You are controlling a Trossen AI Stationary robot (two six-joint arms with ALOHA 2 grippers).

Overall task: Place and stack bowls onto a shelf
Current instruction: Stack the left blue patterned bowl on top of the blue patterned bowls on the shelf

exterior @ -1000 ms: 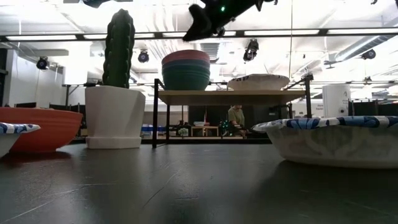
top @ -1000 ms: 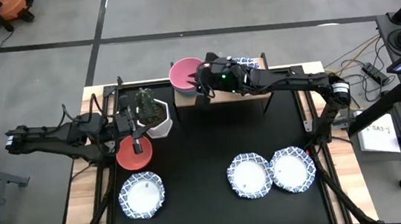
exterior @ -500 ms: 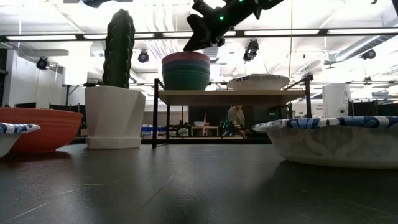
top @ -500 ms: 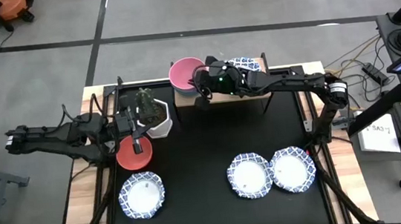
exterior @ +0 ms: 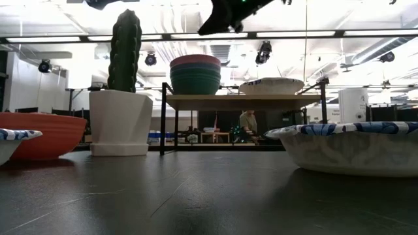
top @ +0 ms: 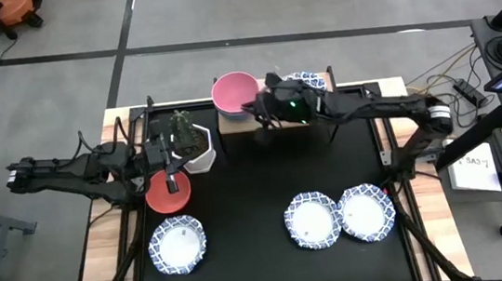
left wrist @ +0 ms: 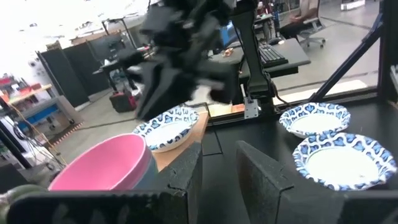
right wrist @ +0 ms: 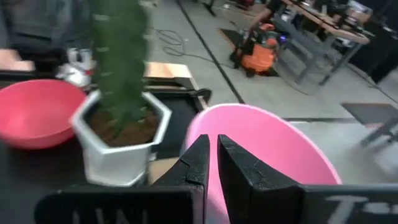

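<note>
On the light-wood shelf [top: 286,118] stands a stack of plain bowls with the pink bowl [top: 234,90] on top; a patterned bowl [top: 308,80] rests on its base beside it. My right gripper [top: 253,110] hangs shut and bare just right of the pink bowl [right wrist: 267,155], above the stack [exterior: 194,73]. My left gripper [top: 175,172] hovers open over the red bowl [top: 167,194], which sits on the black table; nothing lies between its fingers [left wrist: 186,177].
A white cactus pot [top: 191,147] stands left of the shelf. Three patterned bowls [top: 178,244] [top: 313,220] [top: 365,212] lie along the table's near side. The middle of the black tabletop [top: 256,187] is bare. People sit in the room beyond.
My right gripper dipped toward the pink bowl atop the stack, then rose and drew back toward the table's right. Its fingers have come together. The pink bowl has stayed on the stack.
</note>
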